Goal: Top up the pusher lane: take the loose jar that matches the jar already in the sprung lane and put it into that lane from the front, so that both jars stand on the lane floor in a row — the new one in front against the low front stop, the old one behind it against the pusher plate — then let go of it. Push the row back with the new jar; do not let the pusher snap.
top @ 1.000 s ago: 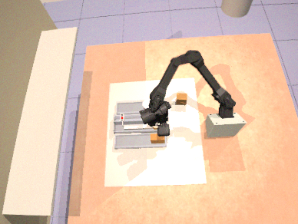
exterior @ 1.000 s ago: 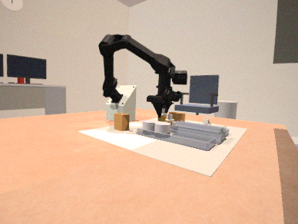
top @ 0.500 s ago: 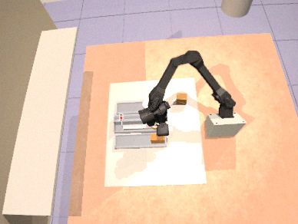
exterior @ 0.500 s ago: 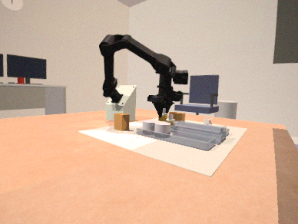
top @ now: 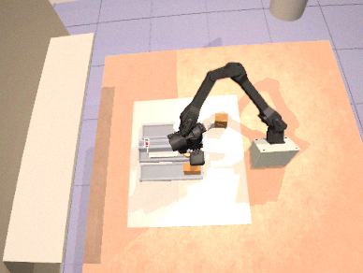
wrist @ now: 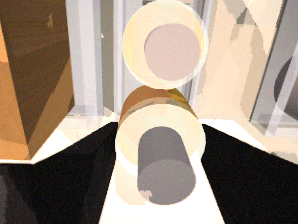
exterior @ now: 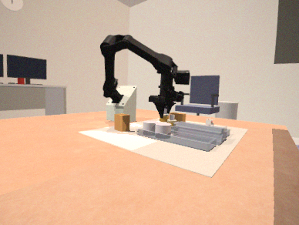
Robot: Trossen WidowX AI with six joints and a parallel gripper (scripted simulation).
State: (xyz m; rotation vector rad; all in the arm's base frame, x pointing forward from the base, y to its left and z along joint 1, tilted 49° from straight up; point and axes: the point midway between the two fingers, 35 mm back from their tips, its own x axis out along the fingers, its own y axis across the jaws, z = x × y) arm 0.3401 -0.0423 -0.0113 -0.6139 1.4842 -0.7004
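My gripper (exterior: 166, 116) (wrist: 157, 130) is shut on an amber jar (exterior: 163, 119) (wrist: 137, 102) with a wide cream top and a grey knob. The held jar looks upright, at the front end of the middle lane (top: 164, 160). Whether its base touches the lane floor is hidden. The jar in the lane (exterior: 172, 122) (wrist: 132, 50) has the same cream top and a paler knob. It stands just behind the held one; in the wrist view their tops nearly meet. A small white block with a red mark (top: 146, 143) shows at the lane's rear left.
An orange-brown block (top: 192, 168) (wrist: 42, 80) sits at the front of one side lane. Two white cylinders (exterior: 149, 127) (exterior: 162, 129) stand in the other side lane (exterior: 193, 142). Another orange-brown block (top: 221, 120) (exterior: 122, 122) stands on the white mat (top: 220, 206) (exterior: 131, 143).
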